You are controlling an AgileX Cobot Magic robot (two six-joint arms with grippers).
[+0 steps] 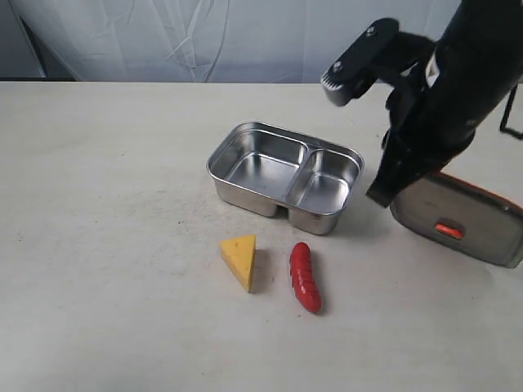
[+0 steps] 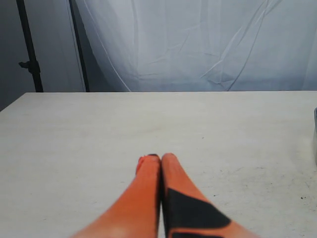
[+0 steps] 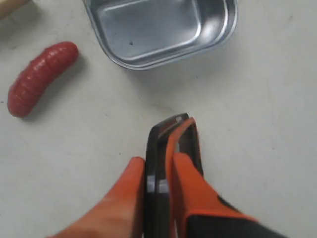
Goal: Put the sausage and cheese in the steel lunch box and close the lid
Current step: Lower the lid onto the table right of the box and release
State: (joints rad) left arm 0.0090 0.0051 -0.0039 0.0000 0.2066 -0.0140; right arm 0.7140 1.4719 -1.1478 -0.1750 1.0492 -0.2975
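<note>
Steel lunch box (image 1: 245, 196) empty; sausage (image 1: 305, 278) and cheese (image 1: 240, 257) lie on table (image 1: 106, 204).
Right fingers (image 3: 187, 176) clamp the lid (image 3: 157, 148) edge; left fingers (image 2: 148, 178) pressed together, holding nothing.

The black right arm (image 1: 458, 90) hides one end of the dark smoky translucent lid (image 1: 482, 220), cropped too by the exterior view's edge. Its wrist view cuts off the shiny steel lunch box (image 3: 148, 25) and yellow cheese wedge (image 3: 10, 5).

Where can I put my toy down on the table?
Left of the steel lunch box and cheese, the table is one big bare patch. The strip in front of the sausage is free too. The right side is crowded: the right tool grips the lid there.
</note>
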